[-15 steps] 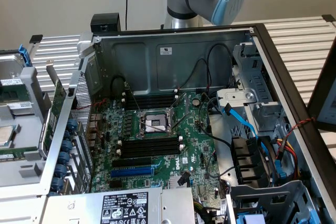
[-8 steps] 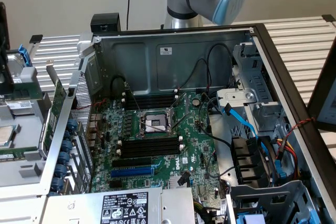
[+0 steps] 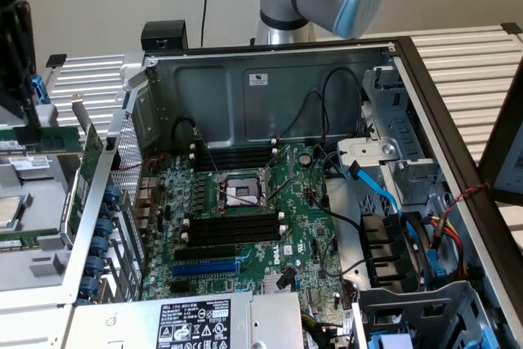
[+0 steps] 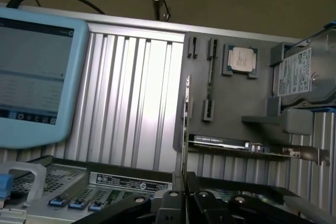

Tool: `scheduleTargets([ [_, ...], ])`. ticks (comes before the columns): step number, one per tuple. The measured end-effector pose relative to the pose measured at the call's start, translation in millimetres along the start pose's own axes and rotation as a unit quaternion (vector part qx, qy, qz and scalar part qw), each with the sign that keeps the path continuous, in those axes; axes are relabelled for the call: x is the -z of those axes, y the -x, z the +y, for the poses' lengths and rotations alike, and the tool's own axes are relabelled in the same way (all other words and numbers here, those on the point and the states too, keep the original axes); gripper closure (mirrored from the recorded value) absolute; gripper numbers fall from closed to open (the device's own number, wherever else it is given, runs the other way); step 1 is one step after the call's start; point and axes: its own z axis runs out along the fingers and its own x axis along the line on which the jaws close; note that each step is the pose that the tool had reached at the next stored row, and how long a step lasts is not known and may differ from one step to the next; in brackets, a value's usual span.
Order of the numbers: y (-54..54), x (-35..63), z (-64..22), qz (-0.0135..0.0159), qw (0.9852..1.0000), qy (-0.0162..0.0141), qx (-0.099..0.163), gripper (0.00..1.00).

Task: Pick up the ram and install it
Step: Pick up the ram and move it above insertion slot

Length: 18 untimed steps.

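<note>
Though stiff and light, the ram (image 4: 186,124) seems fragile, best held by its edges; the gripper (image 4: 185,198) pinches it narrowly.

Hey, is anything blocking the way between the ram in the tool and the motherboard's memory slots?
Nothing visible does. The tool holds the ram, and the black memory slots beside the processor socket look empty, with no cable lying across them.

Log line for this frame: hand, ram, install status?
hand: shut on ram | ram: held, edge-on to wrist camera | install: not yet in memory slots
</note>
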Motion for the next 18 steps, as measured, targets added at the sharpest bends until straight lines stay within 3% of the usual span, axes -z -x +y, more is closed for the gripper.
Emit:
scheduleTargets([
  [9, -3.3, 14.5, -36.0, 0.0000, 1.0000, 0.0017, 0.001, 0.87],
  [18, -7.1, 19.5, -76.2, 0.0000, 1.0000, 0.0019, 0.002, 0.87],
])
